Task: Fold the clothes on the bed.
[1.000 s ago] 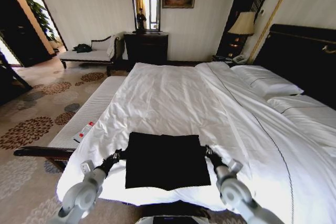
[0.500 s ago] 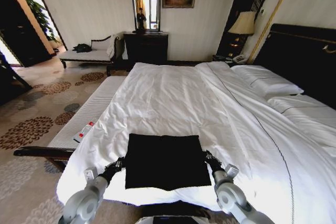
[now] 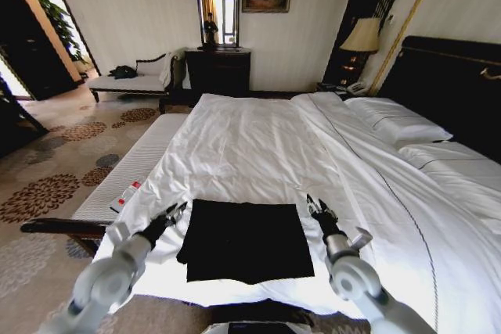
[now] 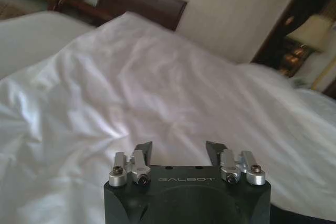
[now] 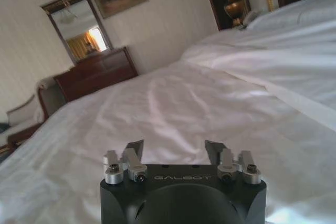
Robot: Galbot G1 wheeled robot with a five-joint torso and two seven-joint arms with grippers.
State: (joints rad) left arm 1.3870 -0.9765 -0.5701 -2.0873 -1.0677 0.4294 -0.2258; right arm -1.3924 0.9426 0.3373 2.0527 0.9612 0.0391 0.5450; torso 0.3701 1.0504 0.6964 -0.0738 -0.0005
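Observation:
The clothes (image 3: 246,240), a black T-shirt folded into a rough rectangle, lie flat on the bed (image 3: 258,146) near its foot edge. My left gripper (image 3: 174,213) hangs just off the shirt's left side, lifted clear of it, fingers apart and empty. My right gripper (image 3: 317,207) is raised beside the shirt's far right corner, also open with nothing held. In the left wrist view the left gripper (image 4: 178,150) stands open over white duvet. The right gripper (image 5: 174,148) in the right wrist view is open over the white bedding too.
A narrow white-cushioned bench (image 3: 129,170) with a small red-and-white item (image 3: 125,195) runs along the bed's left side. White pillows (image 3: 399,123) and a dark headboard (image 3: 454,84) are at right. A dresser (image 3: 218,72) with mirror, a chaise (image 3: 133,80) and a lamp (image 3: 362,37) stand behind.
Both grippers let go of the shirt's side edges, opened, and rose up and slightly outward. The shirt's left edge now lies a little rumpled.

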